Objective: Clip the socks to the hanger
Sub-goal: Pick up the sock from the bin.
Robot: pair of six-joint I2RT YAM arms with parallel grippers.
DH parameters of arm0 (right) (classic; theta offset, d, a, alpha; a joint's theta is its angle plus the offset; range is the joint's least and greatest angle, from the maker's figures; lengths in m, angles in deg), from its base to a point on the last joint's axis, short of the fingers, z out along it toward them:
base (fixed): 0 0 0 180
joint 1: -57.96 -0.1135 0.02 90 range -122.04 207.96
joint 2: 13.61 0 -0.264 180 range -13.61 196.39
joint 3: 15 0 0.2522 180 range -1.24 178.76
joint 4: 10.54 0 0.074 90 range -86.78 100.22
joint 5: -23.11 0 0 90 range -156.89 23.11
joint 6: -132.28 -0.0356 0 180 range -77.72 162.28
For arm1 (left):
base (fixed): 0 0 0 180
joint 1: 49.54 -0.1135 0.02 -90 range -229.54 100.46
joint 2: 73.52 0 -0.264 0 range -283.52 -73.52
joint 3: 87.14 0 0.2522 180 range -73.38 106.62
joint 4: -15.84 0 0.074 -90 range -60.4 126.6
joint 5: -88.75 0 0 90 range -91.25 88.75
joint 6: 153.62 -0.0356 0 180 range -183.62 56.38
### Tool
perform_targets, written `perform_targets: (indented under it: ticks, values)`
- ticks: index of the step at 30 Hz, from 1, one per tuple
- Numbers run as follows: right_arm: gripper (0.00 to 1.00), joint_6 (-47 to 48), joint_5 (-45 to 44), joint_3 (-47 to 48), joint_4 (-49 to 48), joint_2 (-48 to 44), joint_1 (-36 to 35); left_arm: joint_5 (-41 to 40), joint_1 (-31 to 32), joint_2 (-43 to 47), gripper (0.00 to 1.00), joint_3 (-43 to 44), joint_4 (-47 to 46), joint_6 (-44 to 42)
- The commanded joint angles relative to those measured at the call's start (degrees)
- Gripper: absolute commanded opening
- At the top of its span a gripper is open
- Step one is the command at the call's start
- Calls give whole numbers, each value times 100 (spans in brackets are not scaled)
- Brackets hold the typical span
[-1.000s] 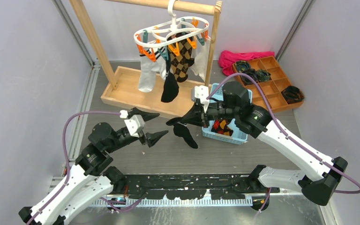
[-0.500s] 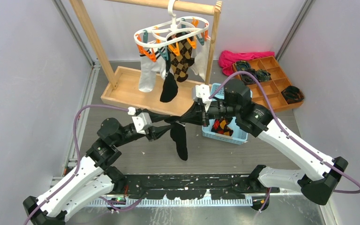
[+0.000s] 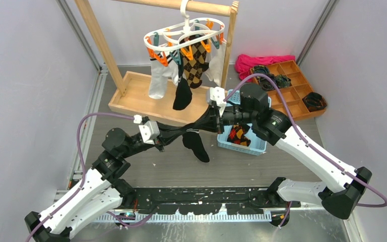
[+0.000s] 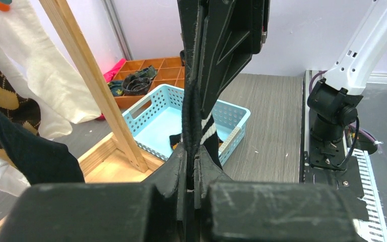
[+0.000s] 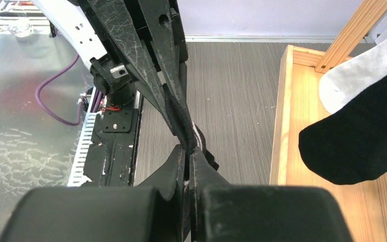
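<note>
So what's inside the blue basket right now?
An argyle sock, orange, red and black, lies in the basket. The right arm covers the basket's far half, so anything there is hidden.

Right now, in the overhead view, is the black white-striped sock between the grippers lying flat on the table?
No, the black sock hangs in mid-air, its cuff pinched by the left gripper and right gripper.

Bright even overhead light, soft shadows, sharp overview, blurred close foreground in wrist views
</note>
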Motion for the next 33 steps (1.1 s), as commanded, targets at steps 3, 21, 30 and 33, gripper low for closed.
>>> perform_targets:
  ticks: [3, 21, 30, 33]
  values:
    - [1, -152, -196, 243, -324, -8, 49, -186, -18, 149, 0, 47, -18, 7]
    - [32, -548, -1885, 358, -352, 226, -8, -262, -22, -25, 0, 425, 416, 308]
    - [34, -574, -1281, 398, -347, 280, -119, -333, -19, -107, 0, 509, 447, 503]
    - [38, -571, -1371, 467, -225, 293, -123, -492, -13, -108, 0, 570, 626, 606]
